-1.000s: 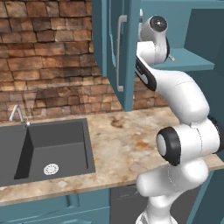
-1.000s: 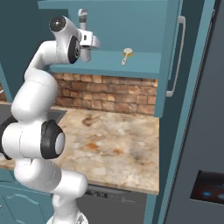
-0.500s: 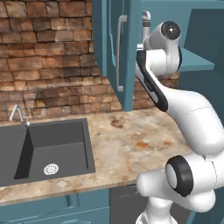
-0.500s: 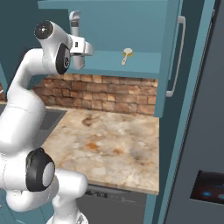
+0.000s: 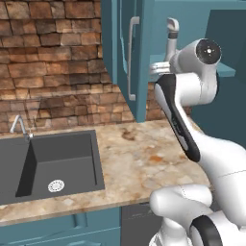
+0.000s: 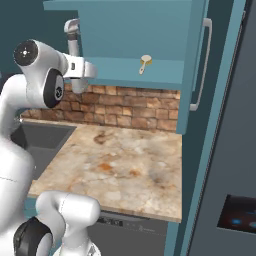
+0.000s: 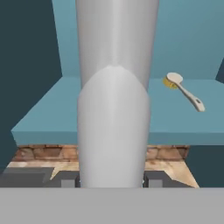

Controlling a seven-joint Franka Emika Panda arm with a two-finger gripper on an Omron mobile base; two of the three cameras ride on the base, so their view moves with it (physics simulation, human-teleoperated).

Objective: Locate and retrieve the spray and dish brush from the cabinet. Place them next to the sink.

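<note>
Behind the spray, shelf partly hidden.

Teal shelf — dish brush lying on it.

You see a speckled beige stone counter as your landmark. Directly behind it rises a brown brick wall. Below its front edge sit teal base cabinets and a dark dishwasher front. A dark grey fridge stands beside the counter's right end.
</note>
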